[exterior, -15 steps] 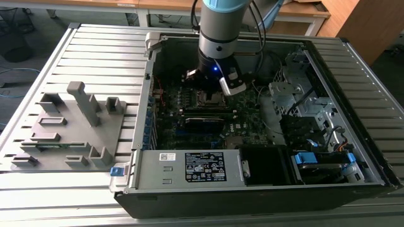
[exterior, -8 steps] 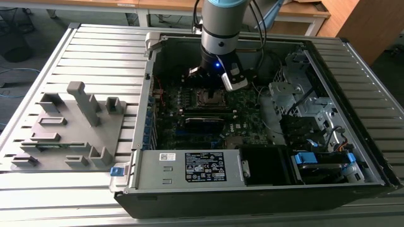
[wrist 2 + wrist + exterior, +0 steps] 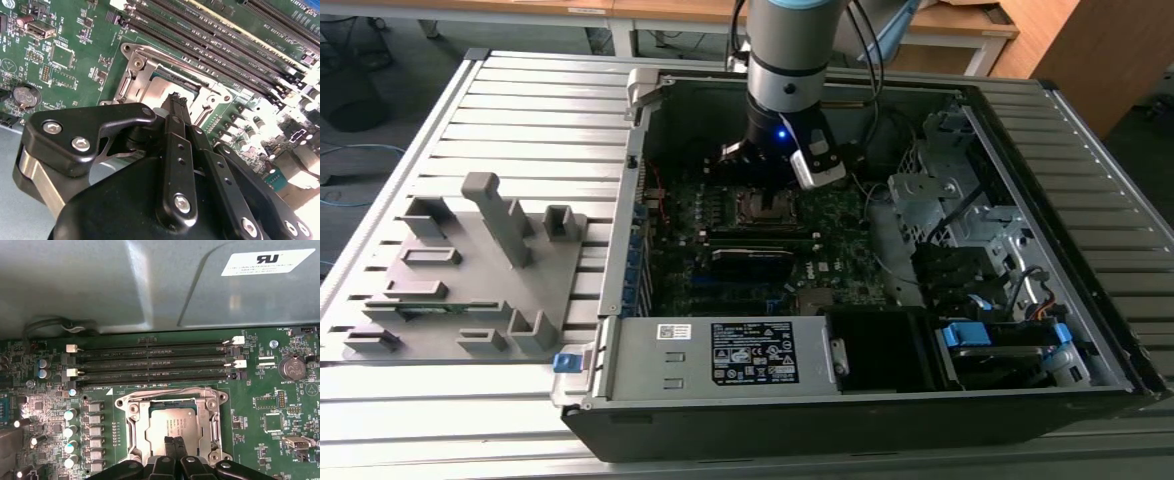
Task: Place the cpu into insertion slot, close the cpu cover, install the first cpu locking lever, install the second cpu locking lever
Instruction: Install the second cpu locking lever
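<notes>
1. Your gripper [image 3: 174,446] had its two fingers pressed together, tips side by side with no gap you could see in the first wrist view, and nothing was pinched between them.
2. Those fingertips [image 3: 175,102] stood right over the near edge of the cpu [image 3: 171,423]; you could not tell from either wrist view whether they actually touched its metal top.
3. The cpu lay flat in the insertion slot [image 3: 172,422], silvery top face up, its edges square with the socket frame.
4. The cpu cover [image 3: 173,401] lay down around the chip, its window framing the silvery top.
5. In the exterior view your arm reached down into the open computer case [image 3: 1067,130], with the gripper [image 3: 774,185] above the socket [image 3: 767,205] on the motherboard [image 3: 720,270].
6. Count: one cpu, one socket, one cover, and four long black memory slots [image 3: 150,362] running parallel just beside the socket.
7. One grey parts fixture [image 3: 460,270] sat on the table towards the exterior view's left, close beside the case.
</notes>
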Robot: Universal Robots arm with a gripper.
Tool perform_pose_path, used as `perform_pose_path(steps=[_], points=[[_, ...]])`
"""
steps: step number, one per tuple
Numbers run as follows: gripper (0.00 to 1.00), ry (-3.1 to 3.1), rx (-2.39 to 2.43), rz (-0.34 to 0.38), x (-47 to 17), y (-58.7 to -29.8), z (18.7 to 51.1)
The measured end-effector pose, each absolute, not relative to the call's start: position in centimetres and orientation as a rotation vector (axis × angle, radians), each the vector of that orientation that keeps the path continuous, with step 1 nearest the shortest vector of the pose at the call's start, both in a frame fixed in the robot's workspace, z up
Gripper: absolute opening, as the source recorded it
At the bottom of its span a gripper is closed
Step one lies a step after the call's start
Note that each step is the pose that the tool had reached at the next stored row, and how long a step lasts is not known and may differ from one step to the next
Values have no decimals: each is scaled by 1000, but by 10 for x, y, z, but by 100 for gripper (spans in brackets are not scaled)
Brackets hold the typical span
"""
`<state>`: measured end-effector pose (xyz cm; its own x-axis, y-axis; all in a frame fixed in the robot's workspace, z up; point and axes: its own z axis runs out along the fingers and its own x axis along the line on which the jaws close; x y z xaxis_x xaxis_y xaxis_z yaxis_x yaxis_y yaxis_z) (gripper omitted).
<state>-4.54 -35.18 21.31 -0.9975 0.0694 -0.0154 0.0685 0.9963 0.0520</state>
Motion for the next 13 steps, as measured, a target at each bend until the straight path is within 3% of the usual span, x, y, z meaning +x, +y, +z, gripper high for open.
perform_pose_path(steps=[13], points=[[11, 3122, 108, 80, -45, -350, 213]])
